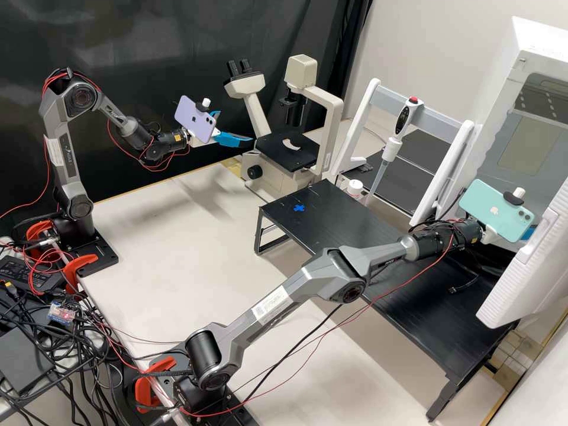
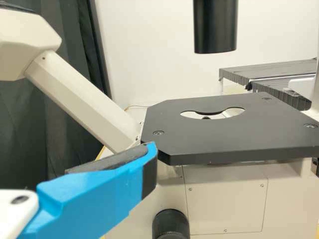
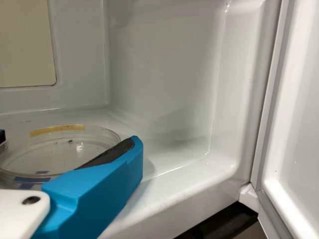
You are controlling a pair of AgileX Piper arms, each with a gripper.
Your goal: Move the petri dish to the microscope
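Observation:
The left gripper [image 1: 228,127] stands with its fingers apart beside the microscope stage; in the left wrist view one finger of the left gripper [image 2: 65,164] shows before the stage, nothing held there. Inside the white cabinet, the clear petri dish [image 3: 60,149] has a yellow tape strip and blue marks. In the high view the right gripper [image 1: 526,232] is mostly hidden at the cabinet opening. Seen from its wrist, the right gripper [image 3: 67,144] has its pads at opposite sides of the dish, shut on it. The microscope [image 1: 287,151] has a black stage [image 2: 224,139] with a round opening.
A low black table [image 1: 355,225] with a blue cross mark stands between the right arm and the microscope. Behind it are a white rack [image 1: 423,112] with a pipette and a small white-capped bottle [image 1: 355,188]. The cabinet's door [image 3: 299,99] stands open.

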